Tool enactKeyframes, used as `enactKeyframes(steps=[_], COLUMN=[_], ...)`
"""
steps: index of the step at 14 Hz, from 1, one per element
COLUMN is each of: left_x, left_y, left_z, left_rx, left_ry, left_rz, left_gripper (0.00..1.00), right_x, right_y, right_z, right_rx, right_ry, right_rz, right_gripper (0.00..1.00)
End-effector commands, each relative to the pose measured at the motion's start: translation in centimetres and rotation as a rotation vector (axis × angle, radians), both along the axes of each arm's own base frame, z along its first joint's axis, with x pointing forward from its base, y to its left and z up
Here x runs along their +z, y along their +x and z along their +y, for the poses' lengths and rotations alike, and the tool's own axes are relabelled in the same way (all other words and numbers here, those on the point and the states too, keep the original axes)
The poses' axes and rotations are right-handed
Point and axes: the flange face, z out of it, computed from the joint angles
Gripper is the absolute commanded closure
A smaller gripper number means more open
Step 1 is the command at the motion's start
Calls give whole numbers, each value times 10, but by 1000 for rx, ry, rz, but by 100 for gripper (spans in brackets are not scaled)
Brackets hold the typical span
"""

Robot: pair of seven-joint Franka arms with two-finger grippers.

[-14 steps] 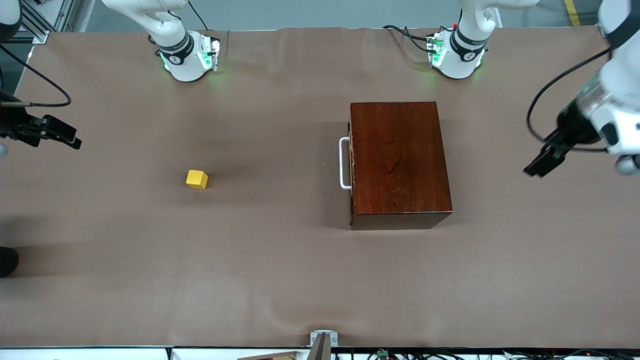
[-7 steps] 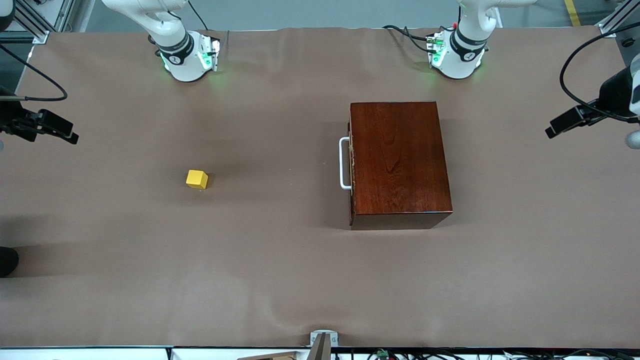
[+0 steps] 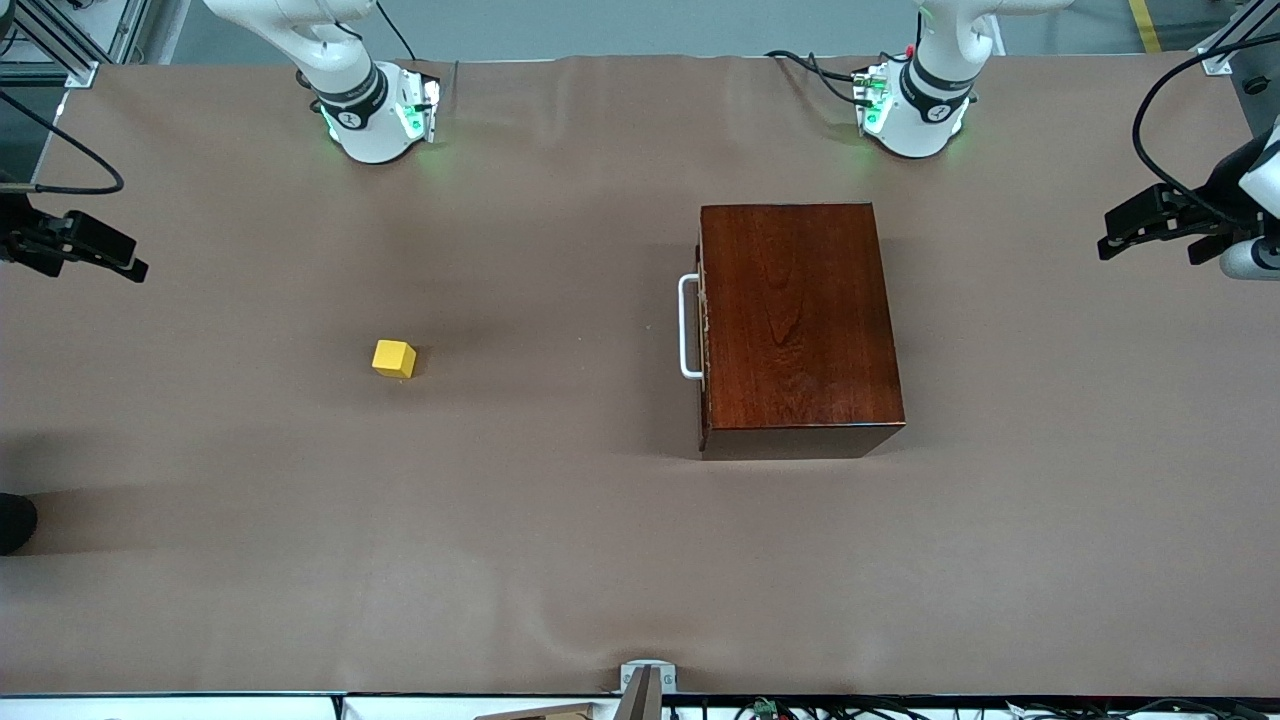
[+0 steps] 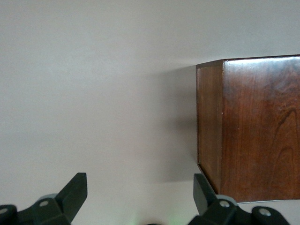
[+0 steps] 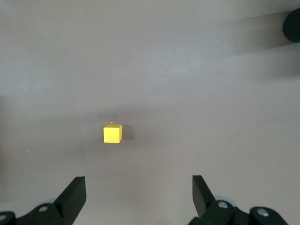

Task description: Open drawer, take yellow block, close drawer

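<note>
The yellow block (image 3: 394,358) lies on the brown table cover, out in the open toward the right arm's end; it also shows in the right wrist view (image 5: 112,133). The dark reddish-brown cabinet (image 3: 800,320) (image 4: 253,131) stands toward the left arm's end. Its drawer is pushed in, and the white handle (image 3: 686,325) faces the block. My left gripper (image 3: 1140,228) (image 4: 139,192) hangs open and empty at the table's end, beside the cabinet. My right gripper (image 3: 110,252) (image 5: 138,190) is open and empty over the other end, apart from the block.
The two arm bases (image 3: 375,110) (image 3: 915,110) stand along the table edge farthest from the front camera. A dark rounded thing (image 3: 15,522) sits at the right arm's end of the table. A small metal bracket (image 3: 647,680) is at the nearest edge.
My left gripper has swung up and away from the cabinet toward the table's end. The right gripper has drifted slightly outward. Block and cabinet have not moved.
</note>
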Motion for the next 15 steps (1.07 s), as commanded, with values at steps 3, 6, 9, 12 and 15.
enactKeyframes(steps=[3, 6, 9, 12, 15], left_x=[1, 2, 2, 3, 3], left_y=[5, 5, 5, 4, 4], left_z=[-1, -2, -1, 1, 2], left_rx=[-18, -18, -16, -13, -13], left_ry=[34, 29, 28, 28, 32], left_rz=[-20, -22, -22, -22, -22], left_gripper=[0, 0, 0, 0, 0], right_x=[0, -8, -9, -8, -8], right_y=[-1, 3, 2, 2, 1], right_z=[1, 3, 2, 3, 3], right_rx=[13, 15, 14, 16, 16], right_ry=[-9, -11, -10, -10, -10], right_rz=[2, -21, -12, -12, -6], right_gripper=[0, 0, 0, 0, 0])
